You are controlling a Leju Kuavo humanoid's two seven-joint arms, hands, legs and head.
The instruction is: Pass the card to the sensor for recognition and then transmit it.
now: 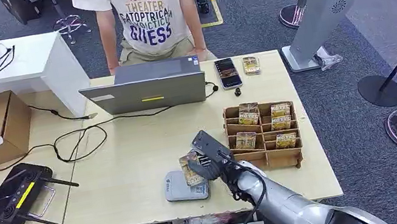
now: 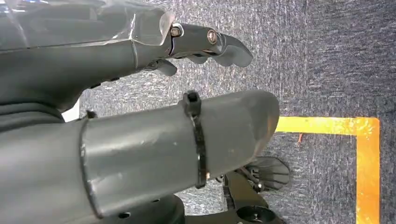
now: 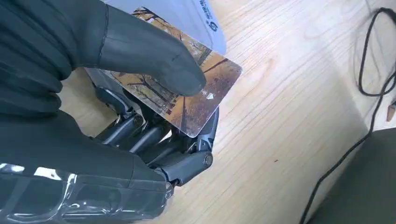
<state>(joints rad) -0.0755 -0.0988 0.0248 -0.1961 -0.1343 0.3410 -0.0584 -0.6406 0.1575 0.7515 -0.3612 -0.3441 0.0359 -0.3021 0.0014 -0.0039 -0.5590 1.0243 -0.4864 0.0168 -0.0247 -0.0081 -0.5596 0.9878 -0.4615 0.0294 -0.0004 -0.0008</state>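
My right hand [image 1: 209, 160] holds a brown card [image 1: 189, 169] printed with an autumn tree scene just above the light grey sensor pad [image 1: 180, 190] near the table's front edge. In the right wrist view the thumb [image 3: 154, 56] presses the card [image 3: 201, 100] onto the fingers below, with the sensor pad [image 3: 196, 21] under the card's far end. My left hand [image 2: 140, 107] hangs beside my body above grey carpet, fingers apart and holding nothing.
A brown card rack [image 1: 263, 134] with several cards stands right of my hand. A laptop [image 1: 145, 86], a phone [image 1: 228, 72] and a loose card [image 1: 251, 65] lie at the far edge, where a person [image 1: 145, 10] is. A black controller [image 1: 14, 197] and cables lie left.
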